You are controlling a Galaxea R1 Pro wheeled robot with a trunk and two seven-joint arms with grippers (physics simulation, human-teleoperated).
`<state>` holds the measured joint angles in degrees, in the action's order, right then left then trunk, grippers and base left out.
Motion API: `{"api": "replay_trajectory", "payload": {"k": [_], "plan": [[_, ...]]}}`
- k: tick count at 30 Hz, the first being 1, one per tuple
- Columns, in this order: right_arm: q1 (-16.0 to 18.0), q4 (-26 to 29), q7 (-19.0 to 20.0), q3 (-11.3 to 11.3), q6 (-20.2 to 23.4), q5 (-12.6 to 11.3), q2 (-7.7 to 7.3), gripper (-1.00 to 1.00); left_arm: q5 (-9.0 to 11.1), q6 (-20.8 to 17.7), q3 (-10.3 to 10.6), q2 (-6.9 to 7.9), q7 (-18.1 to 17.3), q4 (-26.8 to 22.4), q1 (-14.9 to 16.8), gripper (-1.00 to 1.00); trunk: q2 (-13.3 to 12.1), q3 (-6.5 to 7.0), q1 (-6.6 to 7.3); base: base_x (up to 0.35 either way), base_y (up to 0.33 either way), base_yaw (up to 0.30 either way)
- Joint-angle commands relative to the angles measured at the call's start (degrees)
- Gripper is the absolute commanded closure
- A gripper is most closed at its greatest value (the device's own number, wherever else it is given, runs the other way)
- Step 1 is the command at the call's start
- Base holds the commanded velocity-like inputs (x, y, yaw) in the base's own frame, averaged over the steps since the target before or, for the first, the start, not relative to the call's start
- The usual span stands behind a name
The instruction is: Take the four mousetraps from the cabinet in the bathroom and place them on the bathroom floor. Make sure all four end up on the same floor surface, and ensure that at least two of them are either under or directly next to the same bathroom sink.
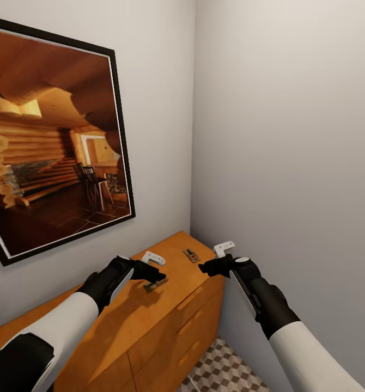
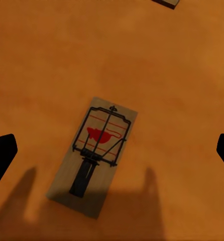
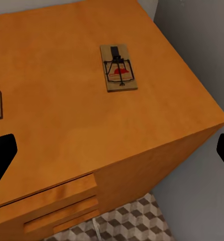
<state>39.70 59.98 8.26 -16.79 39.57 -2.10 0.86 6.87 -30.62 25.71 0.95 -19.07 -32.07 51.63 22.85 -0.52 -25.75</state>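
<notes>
Two mousetraps lie on the flat top of the orange-brown cabinet (image 1: 150, 326). One mousetrap (image 1: 155, 284) sits directly below my left gripper (image 1: 156, 269), which hovers open over it; in the left wrist view this trap (image 2: 94, 155) lies between the widely spread fingertips (image 2: 1, 155), untouched. The other mousetrap (image 1: 191, 255) rests near the cabinet's far right corner, and in the right wrist view it (image 3: 118, 68) lies beyond my open, empty right gripper (image 1: 216, 258). The right gripper hangs off the cabinet's right front corner. Patterned bathroom floor (image 1: 226, 370) shows below.
A large framed picture (image 1: 52, 147) of a log interior hangs on the left wall above the cabinet. The grey walls meet in a corner behind the cabinet's right end. Drawer fronts with bar handles (image 3: 62, 201) face me.
</notes>
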Motion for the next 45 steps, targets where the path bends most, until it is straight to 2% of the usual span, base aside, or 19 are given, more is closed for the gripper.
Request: {"api": "replay_trajectory", "payload": {"k": [1,45], "plan": [[0.03,0.04,0.01,0.00,0.27,-0.20,-0.01,-1.00,0.59,-0.33,0.36,0.10,0.17,-0.09,0.04,-1.00,0.07,-0.06,-0.03,0.000,0.000,0.000],[0.03,0.04,0.00,-0.26,0.33,-0.22,-0.02,-1.00,0.54,-0.32,0.45,0.31,0.17,-0.09,-0.02,-1.00,0.07,-0.06,-0.03,0.000,0.000,0.000]]}}
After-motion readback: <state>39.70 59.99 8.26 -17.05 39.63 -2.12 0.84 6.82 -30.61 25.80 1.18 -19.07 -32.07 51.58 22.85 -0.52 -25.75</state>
